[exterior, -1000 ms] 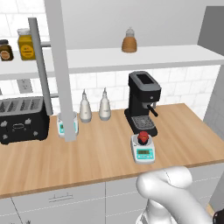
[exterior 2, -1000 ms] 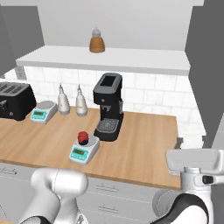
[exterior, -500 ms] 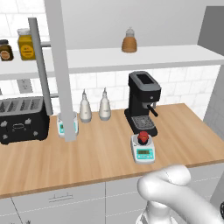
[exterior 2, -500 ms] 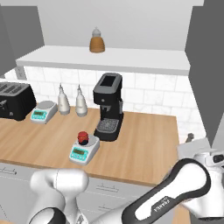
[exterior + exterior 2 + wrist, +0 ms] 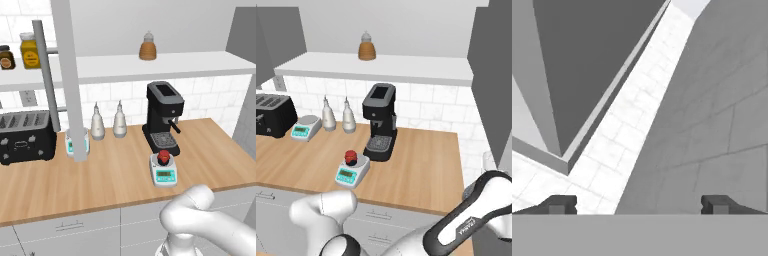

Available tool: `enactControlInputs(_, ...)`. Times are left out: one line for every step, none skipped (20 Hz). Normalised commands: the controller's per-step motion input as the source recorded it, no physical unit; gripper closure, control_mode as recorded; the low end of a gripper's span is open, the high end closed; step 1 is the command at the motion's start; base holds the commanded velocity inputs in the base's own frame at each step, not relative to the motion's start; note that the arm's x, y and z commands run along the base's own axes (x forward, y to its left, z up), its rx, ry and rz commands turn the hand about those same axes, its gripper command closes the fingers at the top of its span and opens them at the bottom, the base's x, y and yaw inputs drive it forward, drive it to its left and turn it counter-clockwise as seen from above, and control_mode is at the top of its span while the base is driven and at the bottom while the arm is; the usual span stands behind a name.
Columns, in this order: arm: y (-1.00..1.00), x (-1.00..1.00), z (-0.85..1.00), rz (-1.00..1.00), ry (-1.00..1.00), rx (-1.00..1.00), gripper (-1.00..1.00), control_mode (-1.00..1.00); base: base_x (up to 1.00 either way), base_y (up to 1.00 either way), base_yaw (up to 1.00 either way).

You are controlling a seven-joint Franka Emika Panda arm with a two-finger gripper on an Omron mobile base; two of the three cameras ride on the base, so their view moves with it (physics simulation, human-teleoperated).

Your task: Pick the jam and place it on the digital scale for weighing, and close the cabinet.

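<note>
A coffee machine (image 5: 162, 112) stands on the wooden counter (image 5: 115, 175), two pale bottles (image 5: 97, 122) and a toaster (image 5: 25, 136) along the wall, a brown bottle (image 5: 147, 47) above.

Red jam (image 5: 163, 158), teal-panelled grey digital scale (image 5: 164, 172), black coffee machine (image 5: 162, 117)

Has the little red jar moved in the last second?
No. The jam sits on the digital scale, in front of the coffee machine, as before.
</note>
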Motion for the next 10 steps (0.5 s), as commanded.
enactControlInputs(-0.04, -0.86, 0.09, 0.0, -0.93, 0.48, -1.0, -1.0, 0.0, 0.0, 0.0)
enactControlInputs(0.0, -0.93, 0.13, 0.0, -0.97, 0.33, -1.0, -1.0, 0.0, 0.0, 0.0)
enactControlInputs(0.0, -0.89, 0.2, 0.0, -0.97, 0.28, -1.0, -1.0, 0.0, 0.0, 0.0)
enactControlInputs(0.05, -0.82, 0.34, 0.0, -0.93, 0.23, -1.0, -1.0, 0.0, 0.0, 0.0)
enactControlInputs(0.09, -0.79, 0.43, 0.0, -0.92, 0.16, -1.0, -1.0, 0.0, 0.0, 0.0)
enactControlInputs(0.24, -0.74, 0.49, 0.0, -0.92, 0.07, -1.0, -1.0, 0.0, 0.0, 0.0)
enactControlInputs(0.4, -0.64, 0.74, 0.0, -0.85, 0.0, -1.0, -1.0, 0.0, 0.0, 0.0)
enactControlInputs(0.52, -0.45, 1.0, 0.0, -0.75, 0.0, -1.0, -1.0, 0.0, 0.0, 0.0)
enactControlInputs(0.35, -0.38, 1.0, 0.0, -0.69, 0.0, -1.0, -1.0, 0.0, 0.0, 0.0)
enactControlInputs(0.19, -0.27, 1.0, 0.0, -0.58, 0.0, -1.0, -1.0, 0.0, 0.0, 0.0)
